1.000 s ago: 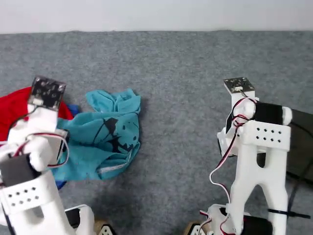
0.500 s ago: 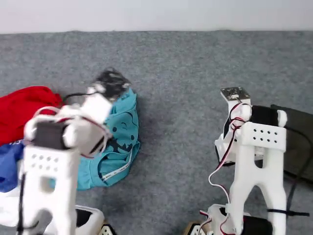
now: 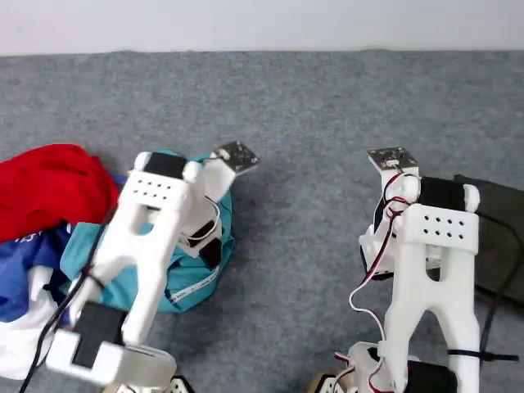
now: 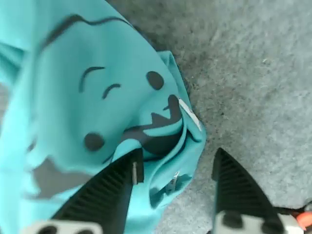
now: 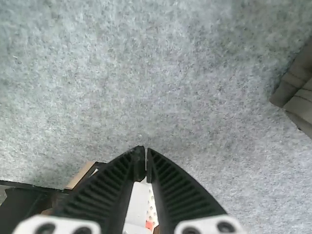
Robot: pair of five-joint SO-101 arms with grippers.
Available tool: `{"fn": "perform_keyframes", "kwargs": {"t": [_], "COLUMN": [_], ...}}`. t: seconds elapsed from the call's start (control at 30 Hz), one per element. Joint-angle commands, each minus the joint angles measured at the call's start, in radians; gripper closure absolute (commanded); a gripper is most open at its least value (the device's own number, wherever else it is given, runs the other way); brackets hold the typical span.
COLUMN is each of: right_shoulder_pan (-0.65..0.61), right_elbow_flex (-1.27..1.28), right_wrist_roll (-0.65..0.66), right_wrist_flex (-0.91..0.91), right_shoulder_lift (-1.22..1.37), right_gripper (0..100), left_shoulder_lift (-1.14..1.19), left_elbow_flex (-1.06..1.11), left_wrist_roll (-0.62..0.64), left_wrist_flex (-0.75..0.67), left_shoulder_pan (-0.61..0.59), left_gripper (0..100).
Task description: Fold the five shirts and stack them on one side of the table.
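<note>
**tk:** Where's the teal one sitting right now?

**me:** High view: the teal shirt (image 3: 196, 282) is bunched up under my left arm (image 3: 147, 237). The red shirt (image 3: 53, 188) and blue shirt (image 3: 20, 270) are just beside it, on the side away from the right arm (image 3: 430, 246). The dark shirt (image 3: 495, 237) is well apart from it, past that arm.

Left wrist view: my left gripper (image 4: 178, 163) hangs part open right over the teal shirt's hem corner, nothing pinched yet.

Right wrist view: the right gripper (image 5: 146, 153) is pinched closed on nothing over bare table (image 5: 146, 58), well away from the teal shirt.

**tk:** Plan?

**me:** I'd grab only the top layer at that corner, then drag it flat before folding. Pinch both layers and I reckon it just lumps.
</note>
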Motion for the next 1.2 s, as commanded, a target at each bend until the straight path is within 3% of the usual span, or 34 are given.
{"fn": "perform_keyframes", "kwargs": {"t": [0.0,0.27,0.4,0.43,0.8,0.93,1.17], "right_shoulder_pan": [-0.002,-0.002,-0.002,-0.002,-0.001,-0.001,-0.001], "right_elbow_flex": [-0.008,-0.009,-0.012,-0.012,-0.012,-0.012,-0.012], "right_wrist_roll": [0.011,0.011,0.011,0.011,0.011,0.011,0.009], "right_wrist_flex": [0.038,0.038,0.038,0.038,0.036,0.035,0.035], "right_shoulder_lift": [-0.033,-0.033,-0.033,-0.033,-0.033,-0.033,-0.033], "right_gripper": [99.0,99.0,99.0,99.0,99.0,99.0,99.0], "left_shoulder_lift": [0.1,0.293,0.292,0.282,-0.135,-0.195,-0.279], "left_elbow_flex": [-0.002,-0.008,-0.024,-0.038,-0.395,-0.613,-0.894], "left_wrist_roll": [-0.017,0.058,0.06,0.06,0.066,0.061,0.066], "left_wrist_flex": [-0.032,-0.149,-0.18,-0.169,0.078,0.172,0.172], "left_shoulder_pan": [0.005,0.005,0.018,0.026,0.031,0.094,0.278], "left_gripper": [77,78,95,100,99,99,99]}}
